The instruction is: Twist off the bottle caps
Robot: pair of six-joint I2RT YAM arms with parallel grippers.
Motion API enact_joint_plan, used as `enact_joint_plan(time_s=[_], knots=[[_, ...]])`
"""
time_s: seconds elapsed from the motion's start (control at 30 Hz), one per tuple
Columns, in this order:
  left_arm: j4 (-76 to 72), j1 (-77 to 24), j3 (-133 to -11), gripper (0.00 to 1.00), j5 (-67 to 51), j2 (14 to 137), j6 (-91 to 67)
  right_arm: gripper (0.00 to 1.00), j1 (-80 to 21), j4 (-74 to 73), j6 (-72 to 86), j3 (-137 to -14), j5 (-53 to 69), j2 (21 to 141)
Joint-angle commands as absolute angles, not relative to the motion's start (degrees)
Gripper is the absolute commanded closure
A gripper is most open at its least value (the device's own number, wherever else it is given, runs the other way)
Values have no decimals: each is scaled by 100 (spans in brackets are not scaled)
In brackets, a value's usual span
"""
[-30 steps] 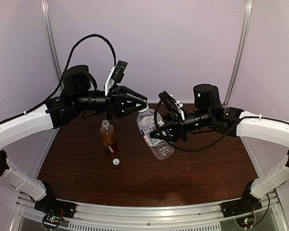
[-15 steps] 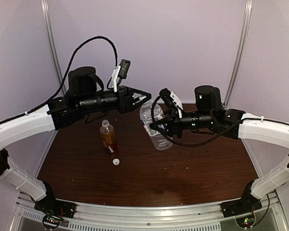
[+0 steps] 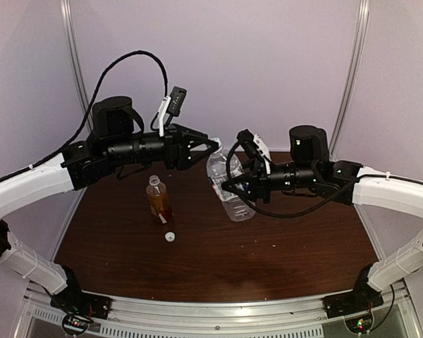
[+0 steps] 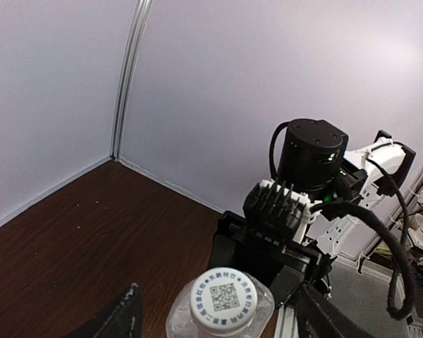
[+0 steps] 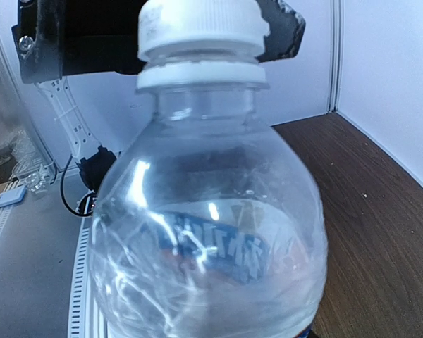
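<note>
Above the middle of the desk [image 3: 282, 246], somewhat toward its far edge, the clear bottle [image 5: 211, 232] hangs off the surface, tilted with its neck leaning up toward the left arm. The right gripper [image 3: 229, 190] is clenched on the bottle's body from the right side, at about the height of the blue-white label. The white cap [image 4: 224, 297] sits on the bottle's neck, a printed square code on its top.

The left gripper [image 3: 213, 146] reaches in from the left at cap height with its claw released. In the left wrist view its two dark fingers [image 4: 120, 320] stand on either side of the cap, with a gap between each of them and the plastic.

The amber bottle [image 3: 159, 203] stands upright on the desk, left of the middle and well apart from both grippers, with a red-white label low on its body. Its neck carries no cap. A loose cap [image 3: 170, 236], small and white, lies on the wood just beside that bottle, on the side toward the near edge.
</note>
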State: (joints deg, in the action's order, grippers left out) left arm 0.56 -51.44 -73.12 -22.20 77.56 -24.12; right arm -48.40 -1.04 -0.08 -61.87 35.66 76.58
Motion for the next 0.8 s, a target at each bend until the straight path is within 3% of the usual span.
enact_joint_plan(time_s=[0.0,0.43,0.77], knots=[[-35,-4874,-7186,21,-3088,7381,-1945,63,-4830,-53,-185,-6224,4145,7547],[-618,-4641,-7062,16,-5160,7362,-1155,62,-4850,-231,-250,-6592,5868,7985],[-797,-4637,-7095,27,-5615,7673,-1094,62,-4852,-15,-13,-6723,6281,8162]])
